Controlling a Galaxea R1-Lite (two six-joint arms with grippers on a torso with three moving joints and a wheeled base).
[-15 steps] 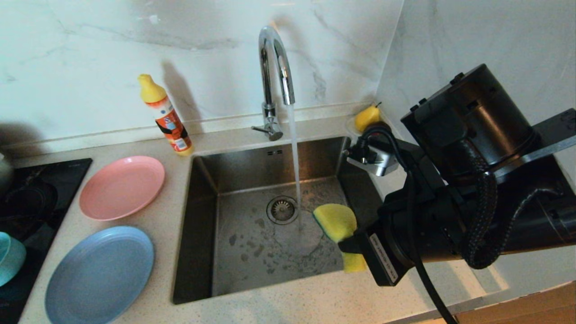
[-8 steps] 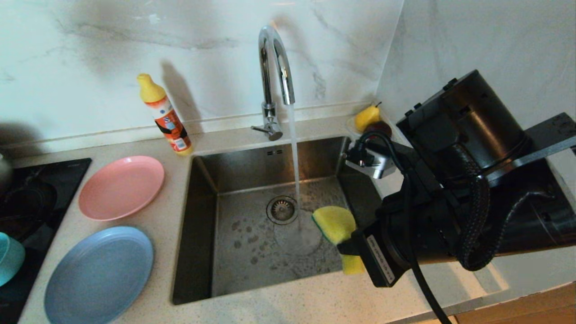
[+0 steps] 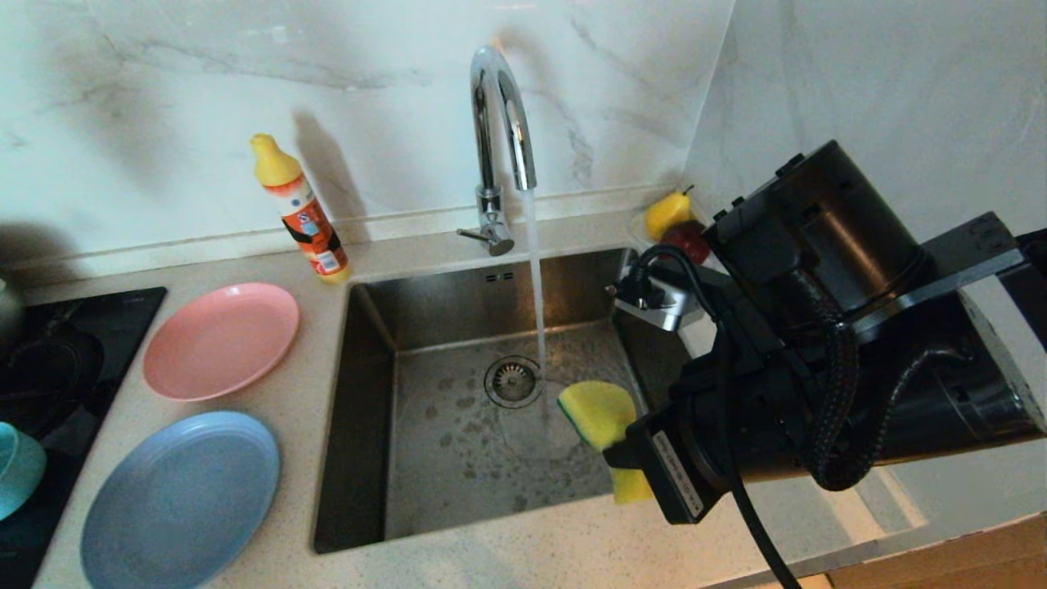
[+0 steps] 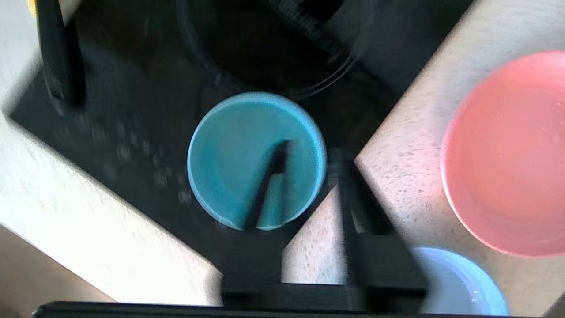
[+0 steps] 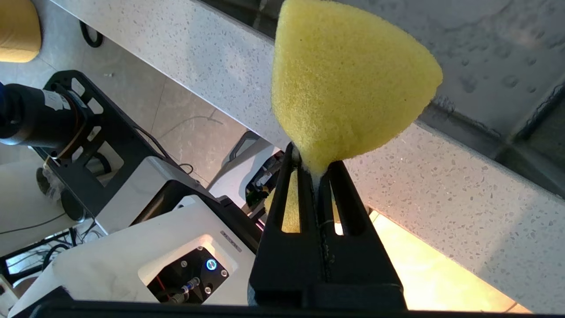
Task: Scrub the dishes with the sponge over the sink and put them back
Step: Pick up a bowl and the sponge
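Right gripper (image 5: 315,170) pinches the soft yellow sponge (image 3: 601,413) over the steel sink's (image 3: 364,409) right edge. Left gripper (image 4: 309,185) hovers slightly parted above the small teal bowl (image 4: 229,154).

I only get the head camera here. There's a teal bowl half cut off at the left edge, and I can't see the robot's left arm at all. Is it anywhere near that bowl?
Observer: Yes. The left wrist view shows the left gripper over the small teal plastic bowl, which sits on the black cooktop.
Operator: Has it grabbed it?
Observer: Not visibly. Its fingers stand apart, one over the bowl's inside, one outside the rim. I cannot tell whether they touch it.
Operator: And the hand with the sponge?
Observer: The right gripper is shut, its fingers pinching the soft yellow sponge thin near its middle.
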